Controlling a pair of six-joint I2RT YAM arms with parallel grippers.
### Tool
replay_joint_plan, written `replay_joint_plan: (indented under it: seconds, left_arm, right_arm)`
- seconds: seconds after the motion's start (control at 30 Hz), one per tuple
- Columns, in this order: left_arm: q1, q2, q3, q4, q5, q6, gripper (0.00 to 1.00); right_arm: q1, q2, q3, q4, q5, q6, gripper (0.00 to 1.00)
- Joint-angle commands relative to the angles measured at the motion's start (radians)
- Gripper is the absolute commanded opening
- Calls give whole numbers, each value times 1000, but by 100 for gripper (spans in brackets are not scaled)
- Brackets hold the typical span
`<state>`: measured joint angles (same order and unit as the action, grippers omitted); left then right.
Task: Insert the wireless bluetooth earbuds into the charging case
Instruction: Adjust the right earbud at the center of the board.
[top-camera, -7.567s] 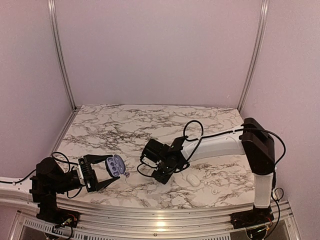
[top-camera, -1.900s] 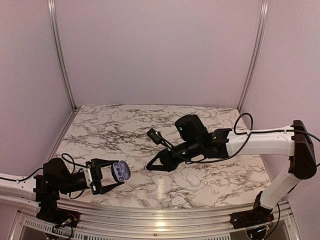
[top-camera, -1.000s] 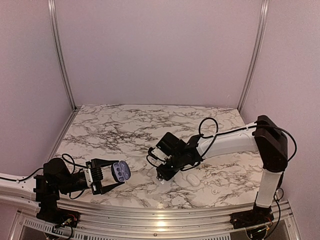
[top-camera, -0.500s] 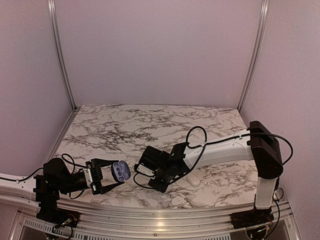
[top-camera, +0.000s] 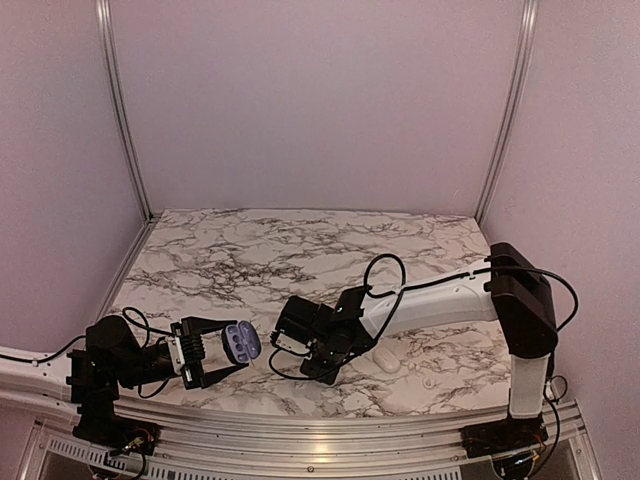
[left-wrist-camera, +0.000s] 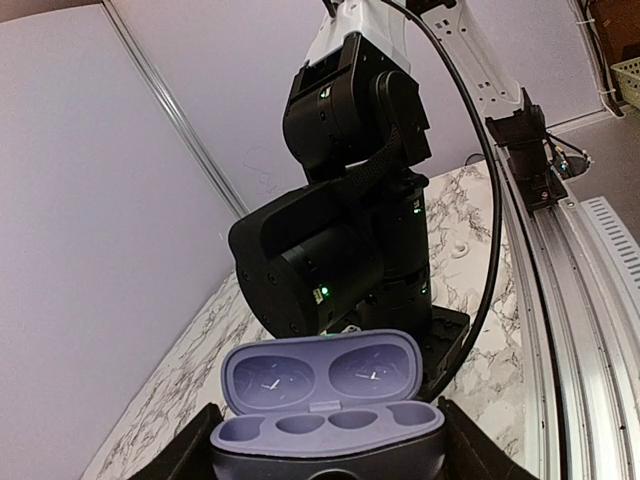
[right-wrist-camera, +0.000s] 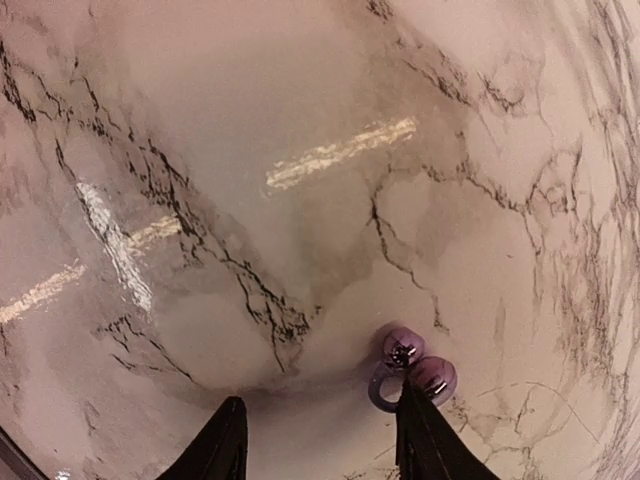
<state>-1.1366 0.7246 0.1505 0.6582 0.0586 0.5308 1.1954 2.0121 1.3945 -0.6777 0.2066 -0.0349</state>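
Count: 1 charging case (left-wrist-camera: 328, 405), 1 earbud (right-wrist-camera: 410, 362) that I can see for sure, 2 claws. On the table (right-wrist-camera: 300, 120) there's also 1 white oval thing (top-camera: 386, 360) and 1 small pale bit (top-camera: 430, 381) - too small to tell what that is.

My left claw (top-camera: 234, 345) pinches the case from both sides and holds it up off the marble near the front-left corner. Its open face is turned toward my right arm. The lid is swung up. The inside is greyish-lavender, w/ 2 shallow oval hollows in the lid and a row of 4 small wells in the lower half. It has a rounded pebble shape and spans the whole gap between my fingers.

My right claw (right-wrist-camera: 322, 393) sits at 3 o'clock from the case, close but apart, pointing down at the table w/ its fingers spread and nothing between them. The earbud lies on the marble at the tip of the finger on the right of the wrist view, approx 5 o'clock in that frame - touching or just beside it, can't tell. It's tiny and shiny, w/ 2 purplish-grey rounded lobes and a small dark ring.

The white oval thing is at 3 o'clock from the right claw, and the pale bit is at 4 o'clock from that.
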Motion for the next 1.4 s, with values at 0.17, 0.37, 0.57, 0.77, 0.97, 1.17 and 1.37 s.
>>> replay_joint_plan:
  seconds: [0.17, 0.37, 0.57, 0.77, 0.97, 1.17, 1.37]
  left_arm:
    - [5, -17, 26, 0, 0, 0, 36]
    - [5, -21, 26, -2, 3, -2, 36]
    - [5, -22, 26, -2, 4, 0, 36]
    - [5, -33, 23, -5, 6, 0, 36]
    - [5, -39, 21, -6, 6, 0, 36]
    - [5, -39, 23, -8, 7, 3, 36]
    - [5, -47, 21, -9, 14, 1, 36]
  right_arm:
    - [-27, 14, 23, -23, 11, -18, 43]
    - [-72, 34, 19, -2, -10, -32, 40]
    - [-75, 43, 53, 11, 4, -42, 43]
    - [-97, -9, 51, 59, -71, -10, 45]
    - [-259, -244, -107, 197, -299, 219, 43]
    - [-353, -360, -333, 381, -496, 461, 35]
    - [-355, -388, -451, 542, -576, 580, 24]
